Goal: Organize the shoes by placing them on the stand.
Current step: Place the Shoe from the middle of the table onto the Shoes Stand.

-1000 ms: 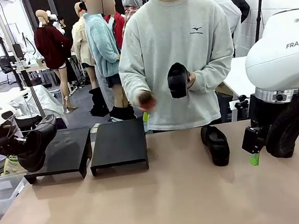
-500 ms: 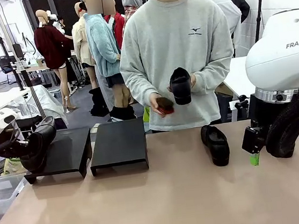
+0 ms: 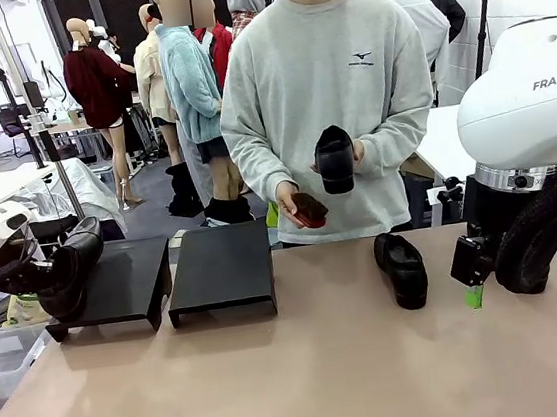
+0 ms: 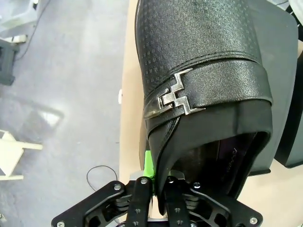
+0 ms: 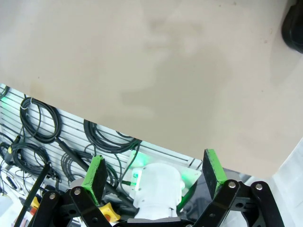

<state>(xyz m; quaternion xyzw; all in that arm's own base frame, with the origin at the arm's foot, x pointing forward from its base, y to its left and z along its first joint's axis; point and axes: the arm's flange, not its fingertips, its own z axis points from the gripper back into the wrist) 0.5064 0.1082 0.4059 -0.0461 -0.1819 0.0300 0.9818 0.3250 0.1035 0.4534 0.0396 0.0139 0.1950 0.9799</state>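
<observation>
Three black shoes are in view. The left gripper [image 4: 158, 182] is clamped narrow on the heel rim of the first shoe [image 4: 199, 56], which has pebbled leather, a grained strap and a stepped metal buckle. It hangs at the left edge of the left stand [image 3: 126, 281], a flat matt black platform with bent-down sides; contact cannot be told. The second stand [image 3: 222, 265] sits just beside it. The right gripper [image 5: 154, 170] stands wide, nothing between its green pads, above the tan table [image 3: 298, 377]. The second shoe [image 3: 402, 270], glossy and round-toed, lies on the table near the right arm. The third shoe [image 3: 334, 159] is in the person's hand [image 3: 354, 149]
</observation>
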